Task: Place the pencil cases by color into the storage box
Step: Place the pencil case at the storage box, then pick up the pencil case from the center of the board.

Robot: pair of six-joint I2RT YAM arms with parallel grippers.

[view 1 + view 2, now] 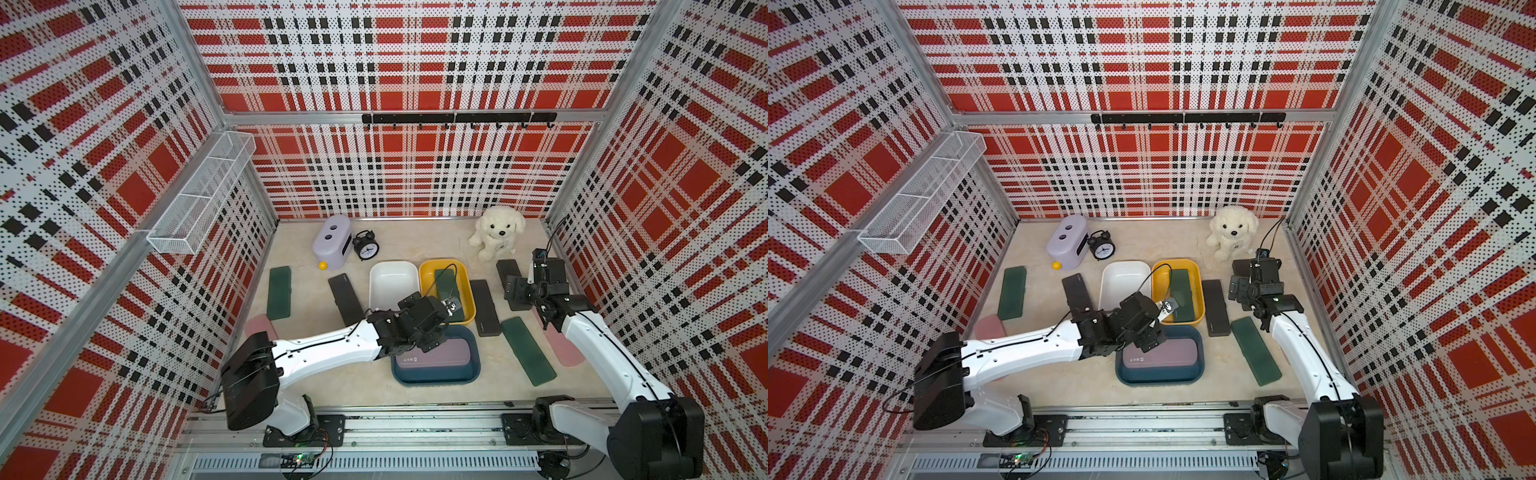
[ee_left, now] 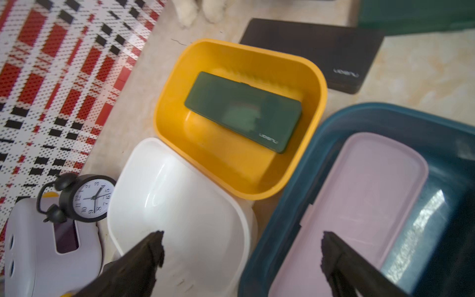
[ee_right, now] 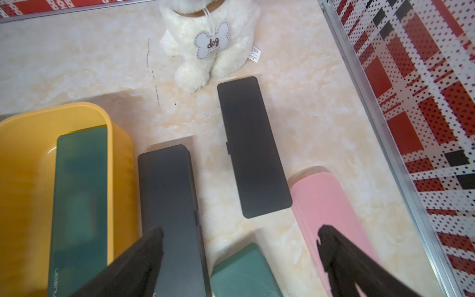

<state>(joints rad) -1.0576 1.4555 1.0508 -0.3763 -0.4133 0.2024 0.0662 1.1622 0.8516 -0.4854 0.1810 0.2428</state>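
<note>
Dark green on yellow: in both top views a green case [image 1: 446, 286] lies flat in the yellow bin [image 1: 424, 274], its long axis along the bin, back to front. A pink case [image 1: 436, 353] lies in the blue bin [image 1: 436, 378], long axis crosswise, left to right. The white bin [image 1: 392, 286] stands just beside the yellow one. Loose on the surface [image 1: 415, 241], the far-left green case [image 1: 279, 293] and the middle black case [image 1: 485, 309] run back to front. The left black case [image 1: 345, 299] and the front green case [image 1: 528, 351] slant. The back black case [image 1: 507, 268] and right pink case [image 1: 565, 353] lie partly under the right arm [image 1: 590, 336], and the left pink case [image 1: 258, 325] is partly behind the left arm [image 1: 328, 345].

In the left wrist view the green case bears a small pale logo near one end, upside down here, apparently "nusign"; the middle black case shows the same mark. The alarm clock [image 2: 90, 198] has numerals 1 to 12. The left claw [image 2: 241, 246] is spread wide and holds nothing, with one finger above the white bin and the other above the pink case.

In the right wrist view a bone-shaped tag [image 3: 212, 43] on the plush dog [image 3: 185, 64] reads "dog"; the sewn label beside it is too small to read. The right claw [image 3: 240, 236] is also spread and grips nothing; the front green case's end shows between its fingers [image 3: 151, 252]. The back black case points toward the dog.
</note>
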